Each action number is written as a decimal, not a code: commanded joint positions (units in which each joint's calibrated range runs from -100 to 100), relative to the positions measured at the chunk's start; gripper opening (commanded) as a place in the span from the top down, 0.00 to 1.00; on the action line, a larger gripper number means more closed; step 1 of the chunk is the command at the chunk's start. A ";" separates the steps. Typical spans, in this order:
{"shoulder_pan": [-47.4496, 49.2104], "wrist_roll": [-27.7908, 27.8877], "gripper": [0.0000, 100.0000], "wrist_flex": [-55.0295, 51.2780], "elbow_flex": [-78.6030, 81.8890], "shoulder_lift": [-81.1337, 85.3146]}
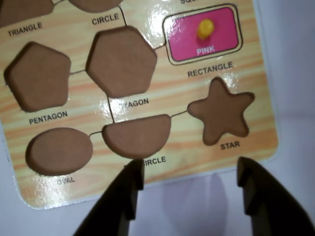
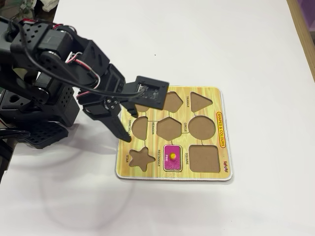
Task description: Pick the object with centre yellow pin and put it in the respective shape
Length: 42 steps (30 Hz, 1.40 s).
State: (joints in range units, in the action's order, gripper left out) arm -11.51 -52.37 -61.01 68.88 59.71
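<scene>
Wrist view: the hand (image 1: 189, 184) comes in from the bottom edge, its two dark fingers (image 1: 129, 189) spread wide with nothing between them but bare white counter (image 1: 192, 206). The fingertips hang just over the near edge of the yellow wood-grain board (image 1: 162, 88), one close to the half-round cut-out (image 1: 137, 135), the other below the star cut-out (image 1: 221, 112). They hold nothing; whether they touch the counter is not clear. The pink piece (image 1: 204, 34), with its yellow knob (image 1: 205, 27) and the word PINK on it, sits flush inside the rectangle cut-out (image 1: 239, 45) near the top right, well apart from the hand, beyond the star. The hexagon, pentagon and oval cut-outs are bare brown.

Fixed view: the black arm reaches in from the left and the hand (image 2: 125, 132) hangs over the board's (image 2: 221, 98) left edge, beside the half-round cut-out (image 2: 140, 128). One pointed finger (image 2: 119, 130) shows clearly; the other is partly hidden behind the camera housing, so the opening is hard to judge here. The pink piece (image 2: 172, 158) lies in the rectangle cut-out (image 2: 172, 169) in the front row, between the star cut-out (image 2: 141, 158) and the square cut-out (image 2: 203, 158), to the right of the hand and clear of it.
</scene>
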 commanded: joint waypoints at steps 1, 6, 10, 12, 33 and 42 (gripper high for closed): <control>0.47 -1.77 0.78 0.68 2.70 6.07; 2.03 -3.02 0.78 6.99 10.88 13.76; 5.65 -4.12 0.78 16.50 19.51 18.37; 6.04 -4.17 0.78 20.91 23.74 20.29; 5.94 -3.65 0.78 1.03 30.31 23.81; 5.94 -3.54 0.78 -6.06 30.31 23.81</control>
State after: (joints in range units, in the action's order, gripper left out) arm -5.99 -56.16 -65.12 98.74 84.28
